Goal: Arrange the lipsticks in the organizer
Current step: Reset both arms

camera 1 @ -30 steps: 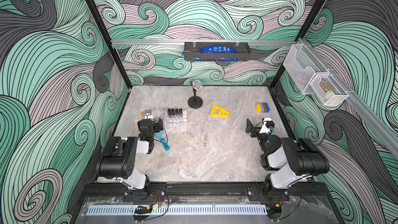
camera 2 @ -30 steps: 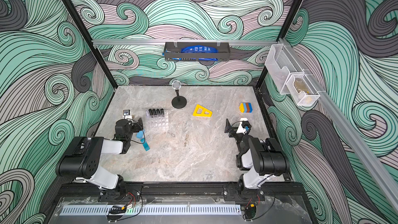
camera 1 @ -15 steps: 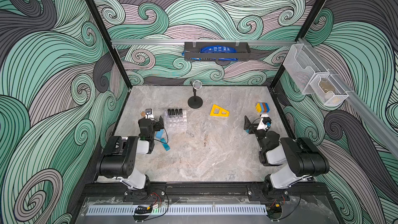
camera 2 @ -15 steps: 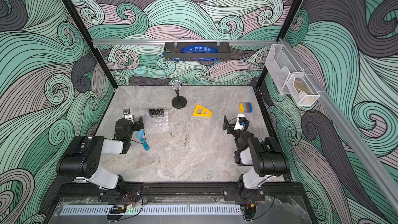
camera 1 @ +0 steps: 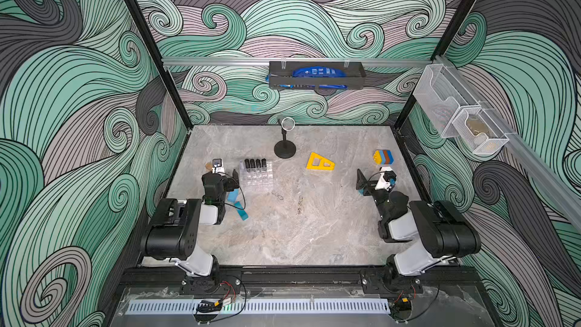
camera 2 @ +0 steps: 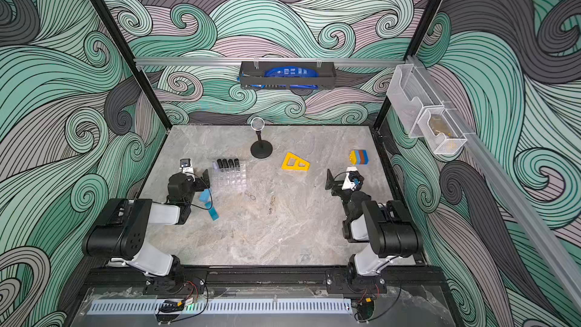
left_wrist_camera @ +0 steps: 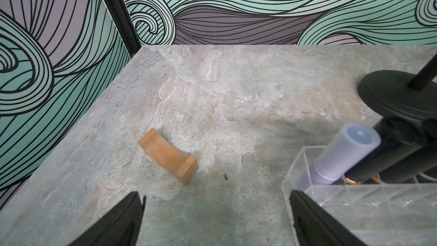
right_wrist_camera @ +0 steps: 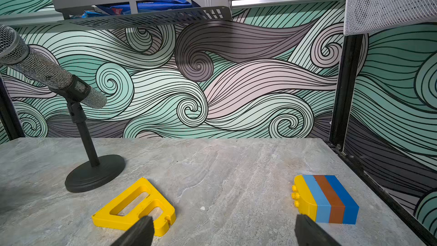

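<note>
Lipsticks (camera 1: 255, 163), all five, sit in the far row of the organizer (camera 1: 256, 180) in both top views, left wrist view has the left gripper (left_wrist_camera: 216, 197) spread wide and empty beside it, right wrist view shows the right gripper (right_wrist_camera: 223, 222) spread empty too, near the yellow frame (right_wrist_camera: 134, 205).

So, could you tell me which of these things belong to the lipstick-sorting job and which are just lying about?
For the job: four black lipsticks and a lilac one; the clear organizer holding them in its far row.

Lying about: microphone stand; yellow triangle frame; coloured brick stack; curved wooden block; blue pieces.
</note>
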Controlling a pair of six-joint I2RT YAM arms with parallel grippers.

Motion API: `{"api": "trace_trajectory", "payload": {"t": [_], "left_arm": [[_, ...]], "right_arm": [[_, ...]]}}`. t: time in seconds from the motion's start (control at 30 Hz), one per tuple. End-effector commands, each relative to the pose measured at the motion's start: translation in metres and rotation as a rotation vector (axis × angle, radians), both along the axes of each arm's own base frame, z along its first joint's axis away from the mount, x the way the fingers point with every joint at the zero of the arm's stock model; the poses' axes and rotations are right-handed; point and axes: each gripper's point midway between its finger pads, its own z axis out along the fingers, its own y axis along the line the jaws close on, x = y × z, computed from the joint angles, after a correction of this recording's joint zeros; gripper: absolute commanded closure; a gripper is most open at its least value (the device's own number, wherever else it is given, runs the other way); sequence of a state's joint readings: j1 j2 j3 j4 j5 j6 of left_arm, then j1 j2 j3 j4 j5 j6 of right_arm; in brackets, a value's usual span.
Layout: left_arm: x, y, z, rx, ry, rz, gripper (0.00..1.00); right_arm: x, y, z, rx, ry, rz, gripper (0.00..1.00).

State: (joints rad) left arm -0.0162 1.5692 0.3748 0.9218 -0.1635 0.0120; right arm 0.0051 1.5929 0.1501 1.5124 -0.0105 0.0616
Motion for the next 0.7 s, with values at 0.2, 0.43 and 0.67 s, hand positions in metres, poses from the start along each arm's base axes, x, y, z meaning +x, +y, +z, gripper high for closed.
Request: {"api": "trace_trajectory", "payload": {"t": [0.2, 0.43, 0.67], "left_arm": [[0.003, -0.004, 0.003, 0.003, -0.015, -0.016, 0.01], [0.003, -0.004, 0.003, 0.003, -0.015, -0.016, 0.01], [0.007, -0.023, 0.0, 0.024, 0.01, -0.13, 0.01]], "right_arm": [[-0.003, 0.0, 0.004, -0.006, -0.019, 0.011, 0.01], [-0.003, 0.0, 0.005, -0.007, -0.02, 0.011, 0.01], [-0.003, 0.001, 0.005, -0.005, -0.02, 0.021, 0.01]]}}
